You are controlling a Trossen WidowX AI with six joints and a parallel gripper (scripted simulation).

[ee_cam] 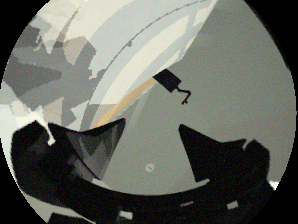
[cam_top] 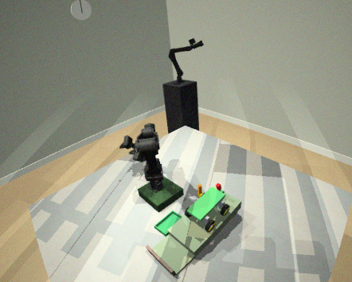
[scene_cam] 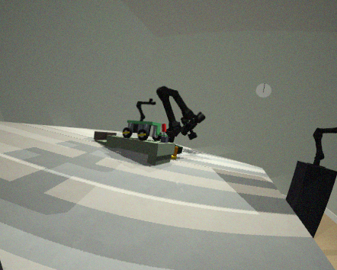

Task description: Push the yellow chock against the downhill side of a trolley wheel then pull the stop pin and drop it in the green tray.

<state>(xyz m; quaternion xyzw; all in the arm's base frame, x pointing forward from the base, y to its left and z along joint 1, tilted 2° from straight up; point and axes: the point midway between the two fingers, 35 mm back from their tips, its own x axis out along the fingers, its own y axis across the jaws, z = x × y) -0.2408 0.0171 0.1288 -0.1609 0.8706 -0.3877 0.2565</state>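
The trolley [cam_top: 206, 202] [scene_cam: 142, 123], green-topped with black wheels, stands on the upper part of the pale green ramp [cam_top: 185, 235] [scene_cam: 131, 146]. The red-headed stop pin [cam_top: 218, 186] [scene_cam: 164, 127] stands upright at its uphill end. The yellow chock [cam_top: 200, 190] [scene_cam: 175, 152] shows mostly as its orange handle; it stands beside the ramp near the uphill end, off the ramp, its base partly hidden. The green tray [cam_top: 168, 223] lies between the ramp and the arm's base. My gripper [cam_top: 127, 149] [ee_cam: 153, 124] is open and empty, raised on the arm's far side from the ramp.
The arm stands on a dark green base block [cam_top: 159, 197]. A brown stop bar [cam_top: 160, 260] [scene_cam: 104, 135] crosses the ramp's low end. Another arm stands on a black pedestal [cam_top: 181, 107] [ee_cam: 167, 80] beyond the table's edge.
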